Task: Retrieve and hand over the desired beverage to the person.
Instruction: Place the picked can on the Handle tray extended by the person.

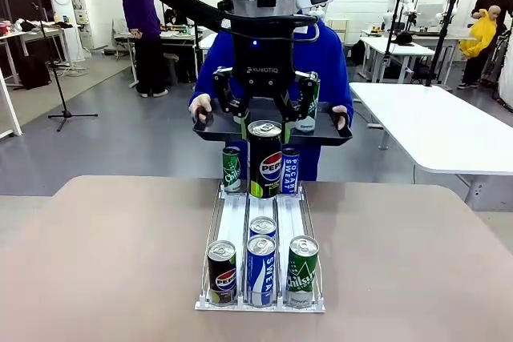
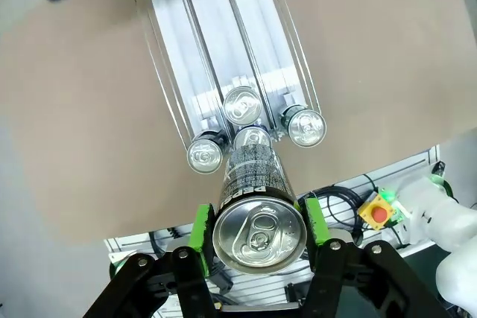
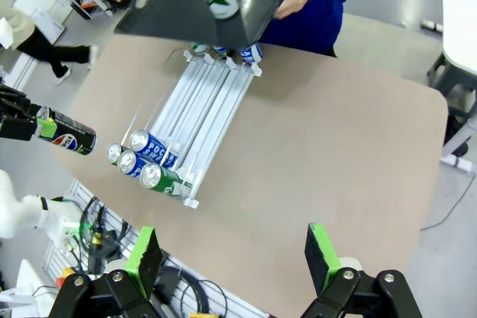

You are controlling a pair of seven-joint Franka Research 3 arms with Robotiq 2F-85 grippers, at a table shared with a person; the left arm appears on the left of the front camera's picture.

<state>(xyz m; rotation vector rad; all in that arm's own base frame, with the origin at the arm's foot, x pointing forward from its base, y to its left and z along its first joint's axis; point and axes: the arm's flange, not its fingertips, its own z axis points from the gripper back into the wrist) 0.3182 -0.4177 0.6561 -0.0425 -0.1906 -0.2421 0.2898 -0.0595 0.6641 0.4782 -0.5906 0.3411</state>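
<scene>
Pepsi can [image 1: 265, 159] pinched in left gripper [image 2: 258, 223], held aloft above rack [image 1: 238, 222] near desk's far edge. Right gripper [image 3: 232, 261] spread, empty. Person [image 1: 329, 58] holds tray [image 1: 210, 129]; lower the can upright beside the green can [image 1: 306, 106] before letting go.

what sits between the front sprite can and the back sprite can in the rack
In the front view, the middle rack lane between the back Sprite can and the front Sprite can holds Pocari Sweat cans; the Sprite cans stand in opposite outer lanes.

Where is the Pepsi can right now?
The Pepsi can is clamped in the left gripper, held in the air above the can rack at the table's middle, just in front of the tray the person holds.
</scene>
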